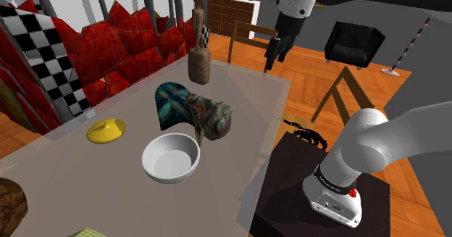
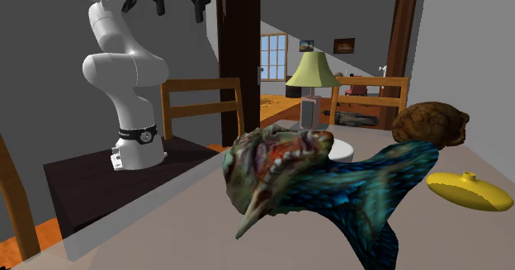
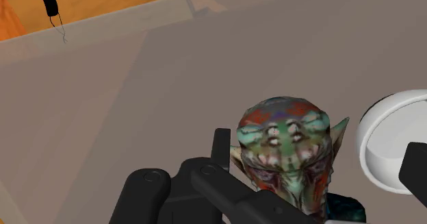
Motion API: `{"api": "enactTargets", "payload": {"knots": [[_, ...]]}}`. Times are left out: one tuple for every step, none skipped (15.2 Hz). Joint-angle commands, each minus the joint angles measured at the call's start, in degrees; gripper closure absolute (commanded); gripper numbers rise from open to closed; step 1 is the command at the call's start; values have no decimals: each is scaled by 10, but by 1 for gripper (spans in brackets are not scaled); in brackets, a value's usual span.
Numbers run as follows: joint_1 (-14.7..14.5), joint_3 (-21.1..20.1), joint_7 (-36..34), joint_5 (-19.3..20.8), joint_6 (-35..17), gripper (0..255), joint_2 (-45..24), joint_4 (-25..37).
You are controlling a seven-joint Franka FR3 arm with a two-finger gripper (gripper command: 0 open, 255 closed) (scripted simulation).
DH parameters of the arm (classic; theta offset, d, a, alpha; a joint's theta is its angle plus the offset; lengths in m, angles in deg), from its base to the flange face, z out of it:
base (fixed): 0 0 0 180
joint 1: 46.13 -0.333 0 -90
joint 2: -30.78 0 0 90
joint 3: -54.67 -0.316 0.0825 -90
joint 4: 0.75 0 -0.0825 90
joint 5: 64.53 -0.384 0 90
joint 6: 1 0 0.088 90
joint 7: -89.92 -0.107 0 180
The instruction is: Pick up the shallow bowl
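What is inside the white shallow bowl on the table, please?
Nothing shows inside the white shallow bowl: its floor and far inner wall are bare in the shoulder view. The near inner wall is hidden behind the bowl's own rim.

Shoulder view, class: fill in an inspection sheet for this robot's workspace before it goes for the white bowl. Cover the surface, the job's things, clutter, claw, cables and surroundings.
Surface: grey table, bare between the items.
Job's things: white shallow bowl, upright and empty, near the stand-side edge, right next to the monster figure.
Clutter: multicoloured monster figure; yellow lid-like disc; brown carved statue; brown lump.
Claw: claw open, holding nothing, high over the table's far end, well away from the bowl.
Cables: nothing seen.
Surroundings: wooden chair, black armchair, orange floor.
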Motion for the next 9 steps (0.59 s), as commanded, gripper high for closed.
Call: {"api": "enactTargets", "payload": {"knots": [[0, 0, 0, 0, 0, 0, 0, 0], [-2, -6, -9, -5, -16, 0, -6, -11], [-4, -11, -18, -11, -33, 0, -14, -21], [-5, -17, -26, -16, -49, 0, -22, -31], [-7, -23, -35, -21, -66, 0, -30, -39], [-9, -29, -43, -26, -83, 0, -40, -47], [-11, -35, -52, -31, -100, 0, -50, -55], [-13, -41, -60, -36, -117, 0, -62, -61], [-15, -47, -68, -41, -134, 0, -74, -67]]}}
